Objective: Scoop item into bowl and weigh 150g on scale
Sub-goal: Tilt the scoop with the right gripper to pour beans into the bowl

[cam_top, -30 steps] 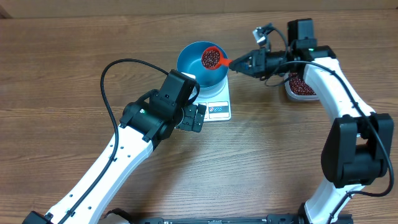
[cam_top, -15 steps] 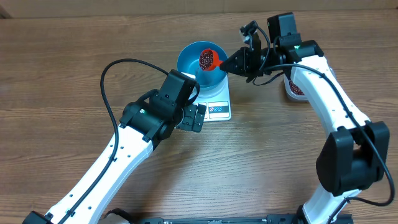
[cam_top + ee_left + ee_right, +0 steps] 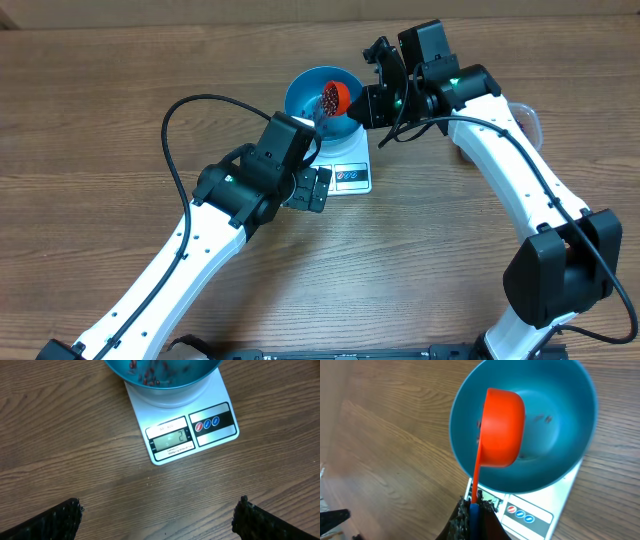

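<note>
The right gripper (image 3: 472, 510) is pinching the thin handle of the red scoop (image 3: 502, 427), with its jaws pressed together on it. It is holding the scoop tipped on its side over the blue bowl (image 3: 555, 450). The beans (image 3: 326, 100) are spilling from the scoop, and some are lying in the bowl, which is standing on the white scale (image 3: 185, 430). The left gripper (image 3: 157, 512) is hanging spread wide and empty above the table (image 3: 75, 460), just in front of the scale.

I am judging that the beans are hard, light and loose. They are likely to roll and bounce, so fingers cannot take them and only the scoop can. The scoop looks stiff and light, and the handle end is the right place to hold it. The smooth bowl may slide if it is pushed.
</note>
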Controlling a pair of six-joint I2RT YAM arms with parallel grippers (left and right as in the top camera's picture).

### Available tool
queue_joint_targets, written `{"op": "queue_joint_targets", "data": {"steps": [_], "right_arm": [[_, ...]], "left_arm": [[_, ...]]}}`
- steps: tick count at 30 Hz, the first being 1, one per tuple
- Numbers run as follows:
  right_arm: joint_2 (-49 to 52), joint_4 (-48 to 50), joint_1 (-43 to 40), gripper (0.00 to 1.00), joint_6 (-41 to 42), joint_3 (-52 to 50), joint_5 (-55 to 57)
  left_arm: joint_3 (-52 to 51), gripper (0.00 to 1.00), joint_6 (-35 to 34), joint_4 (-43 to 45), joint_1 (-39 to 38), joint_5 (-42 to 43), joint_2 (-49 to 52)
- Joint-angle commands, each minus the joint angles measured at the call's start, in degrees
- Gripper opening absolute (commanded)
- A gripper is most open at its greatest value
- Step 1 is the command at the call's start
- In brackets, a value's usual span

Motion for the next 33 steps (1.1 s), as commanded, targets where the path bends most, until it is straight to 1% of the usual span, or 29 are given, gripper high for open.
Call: {"op": "queue_joint_targets", "data": {"steps": [1,14,21,24,25,26,33], "right_arm": [[-2.14,0.31,0.09,0.04,-0.66,2.12,1.81],[-2.36,-0.17,0.09,0.04,-0.66,2.12,3.10],[-4.81,-0.44,0.33,0.04,-2.14,2.14,4.07],[-6.40,-0.42,1.16,0.04,-2.67,2.12,6.14],[-7.28,-0.61,1.92,0.04,-4.85,2.14,6.84],[-7.74,-0.74,2.47,0.04,-5.25,2.14,7.93],[-8.41,-1.84,6.25,0.03,-6.25,2.12,19.10]], "left_arm": [[-0.42,1.00,0.87,0.09,0.00,0.11,-0.39],[-0.42,1.00,0.87,0.09,0.00,0.11,-0.39],[-0.42,1.00,0.87,0.09,0.00,0.11,-0.39],[-0.42,1.00,0.87,0.09,0.00,0.11,-0.39],[-0.42,1.00,0.87,0.09,0.00,0.11,-0.39],[-0.42,1.00,0.87,0.09,0.00,0.11,-0.39],[-0.42,1.00,0.87,0.09,0.00,0.11,-0.39]]}}
